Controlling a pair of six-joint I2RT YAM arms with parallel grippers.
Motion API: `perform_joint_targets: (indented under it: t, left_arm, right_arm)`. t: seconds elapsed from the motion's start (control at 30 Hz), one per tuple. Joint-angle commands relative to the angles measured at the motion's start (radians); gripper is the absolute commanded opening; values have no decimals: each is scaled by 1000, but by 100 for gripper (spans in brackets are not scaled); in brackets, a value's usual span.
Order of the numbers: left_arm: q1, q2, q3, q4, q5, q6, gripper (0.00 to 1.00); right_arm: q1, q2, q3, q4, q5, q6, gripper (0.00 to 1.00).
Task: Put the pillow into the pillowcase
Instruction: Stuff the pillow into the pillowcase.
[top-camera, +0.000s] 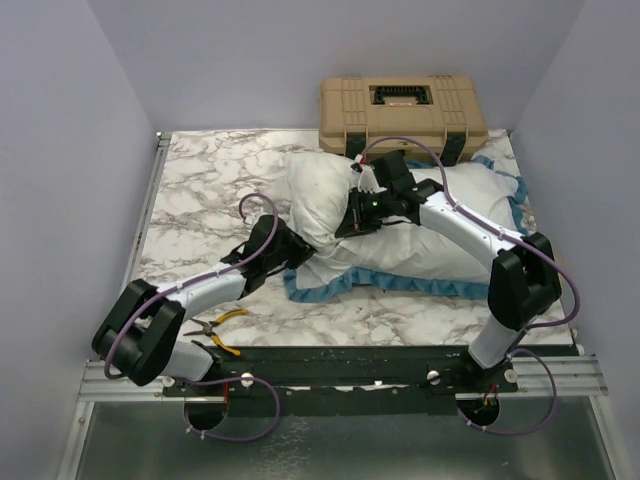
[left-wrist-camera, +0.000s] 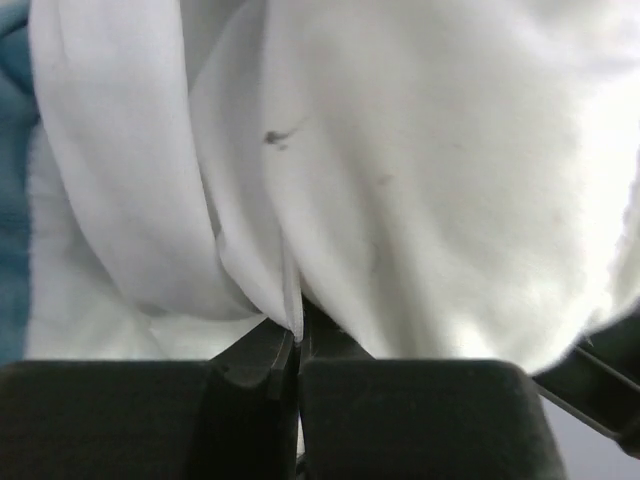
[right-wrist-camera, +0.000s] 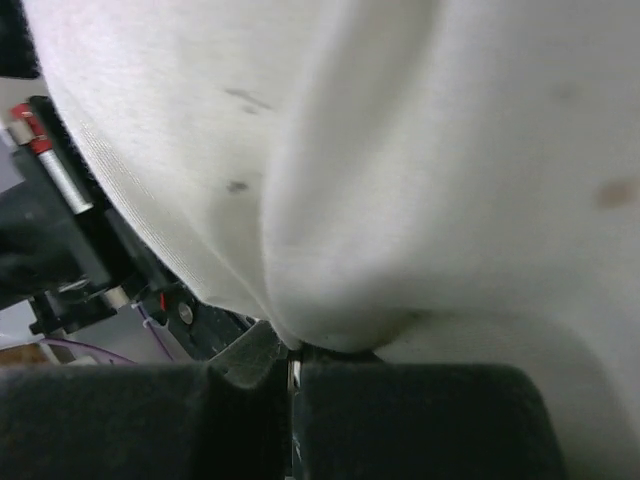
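Note:
The white pillow (top-camera: 318, 188) lies at the table's middle back, its left end sticking out of the pillowcase (top-camera: 420, 258), which shows its plain white side and blue frilled edging (top-camera: 300, 287). My left gripper (top-camera: 298, 250) is at the case's near-left edge, below the pillow. In the left wrist view it (left-wrist-camera: 294, 338) is shut on a thin fold of white fabric (left-wrist-camera: 250, 250), with blue frill (left-wrist-camera: 12, 120) at the left. My right gripper (top-camera: 357, 222) is at the pillow's near side. In the right wrist view it (right-wrist-camera: 293, 352) is shut on plump speckled white fabric (right-wrist-camera: 350, 200).
A tan hard case (top-camera: 402, 115) stands at the back edge behind the pillow. Yellow-handled pliers (top-camera: 215, 330) lie near the front left by the left arm. The marble tabletop (top-camera: 200, 190) lies between grey walls.

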Motion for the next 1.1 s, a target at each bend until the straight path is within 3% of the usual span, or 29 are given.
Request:
perform_joint_targets:
  t: [0.0, 0.17, 0.77, 0.93, 1.07]
  left_arm:
    - [0, -104, 25, -23, 72, 54, 0]
    - [-37, -60, 49, 30, 199, 89, 0]
    - [-70, -271, 43, 176, 217, -21, 0]
    - [-66, -261, 19, 247, 176, -69, 0]
    - [-59, -286, -4, 266, 77, -95, 0]
  right_arm:
    - [65, 46, 53, -36, 121, -68, 0]
    - [154, 110, 61, -23, 162, -88, 0]
    - [194, 185, -8, -102, 429, -183, 0]
    - [200, 133, -80, -46, 241, -241, 0]
    - [199, 104, -163, -12, -80, -260, 0]
